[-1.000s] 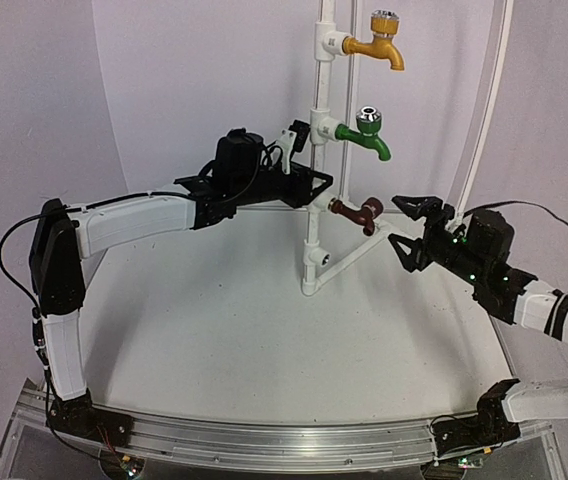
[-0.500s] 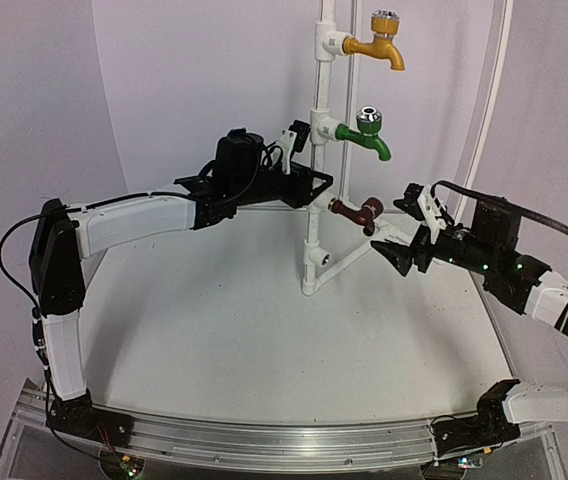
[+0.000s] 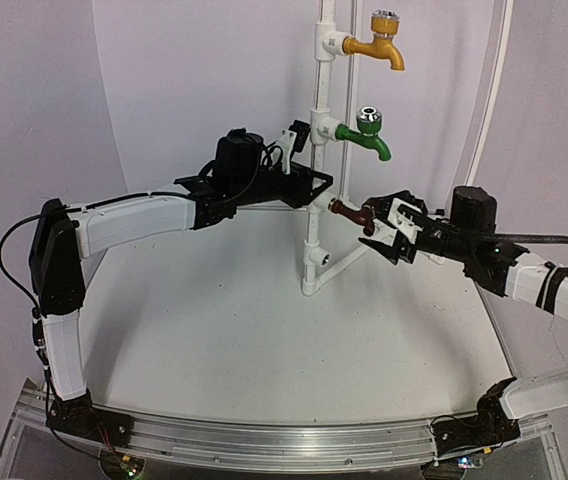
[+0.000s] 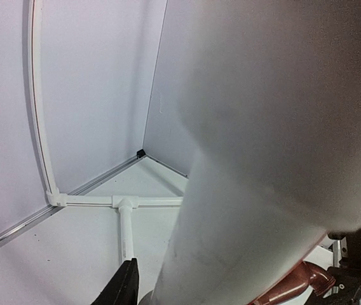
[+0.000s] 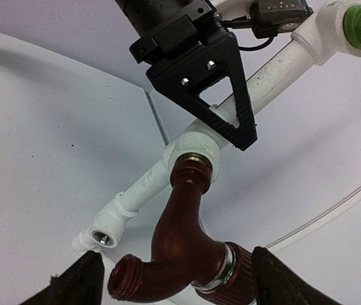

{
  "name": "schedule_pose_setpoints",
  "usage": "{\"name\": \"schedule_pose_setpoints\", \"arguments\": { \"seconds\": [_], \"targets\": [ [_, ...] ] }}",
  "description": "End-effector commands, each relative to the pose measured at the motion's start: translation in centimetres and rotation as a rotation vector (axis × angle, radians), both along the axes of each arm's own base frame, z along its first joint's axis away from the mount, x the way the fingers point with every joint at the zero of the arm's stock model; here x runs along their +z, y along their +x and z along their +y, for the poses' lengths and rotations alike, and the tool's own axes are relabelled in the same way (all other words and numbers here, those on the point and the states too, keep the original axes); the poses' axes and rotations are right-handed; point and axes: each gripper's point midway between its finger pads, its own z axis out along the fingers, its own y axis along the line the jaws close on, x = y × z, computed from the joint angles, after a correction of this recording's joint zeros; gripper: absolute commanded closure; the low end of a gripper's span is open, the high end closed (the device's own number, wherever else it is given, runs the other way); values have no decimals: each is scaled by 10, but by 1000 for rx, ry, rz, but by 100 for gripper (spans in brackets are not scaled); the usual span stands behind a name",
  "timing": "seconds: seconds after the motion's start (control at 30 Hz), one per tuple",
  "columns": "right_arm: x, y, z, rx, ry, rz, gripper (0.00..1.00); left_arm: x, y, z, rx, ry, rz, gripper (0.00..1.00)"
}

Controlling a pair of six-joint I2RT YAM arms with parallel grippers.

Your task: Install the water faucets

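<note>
Bench [image 3: 214, 330] noted first, spread under the white pipe stand [image 3: 319, 85]. Found the left claw [image 3: 316, 190] nearly closed on the stand's upright, steadying it. Found the right claw [image 3: 389, 228] just right of the stand, spread wide to either side of the dark brown faucet [image 3: 356, 212], not yet clamped. Placed that faucet at the stand's lower socket, below the green faucet [image 3: 364, 135], itself seated at the middle socket. Judged the step as screwing home the brown one; called next for closing on its body and turning. Saw from the right wrist alone its threaded end [image 5: 193, 168] meeting the socket collar. Got little from the left wrist: blurred white pipe, a brown sliver. Caught the green faucet whole only from overhead.
</note>
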Motion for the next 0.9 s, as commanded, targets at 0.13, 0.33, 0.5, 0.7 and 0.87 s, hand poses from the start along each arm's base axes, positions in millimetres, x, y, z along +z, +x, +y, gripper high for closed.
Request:
{"name": "schedule_pose_setpoints", "arguments": {
  "seconds": [0.13, 0.33, 0.5, 0.7, 0.87],
  "targets": [
    [29, 22, 7, -111, 164, 42, 49, -64, -14, 17, -6, 214, 197, 100],
    [21, 23, 6, -188, 474, 459, 82, -64, -15, 16, -11, 215, 195, 100],
    [1, 31, -9, -369, 963, 1008, 100, -65, -15, 15, -17, 217, 197, 100],
    [-2, 8, 8, -212, 1493, 1848, 100, -66, -15, 13, -24, 219, 197, 100],
    [44, 1, 0, 36, 1607, 1812, 61, -70, -16, 15, -19, 227, 200, 100]
  ]
}}
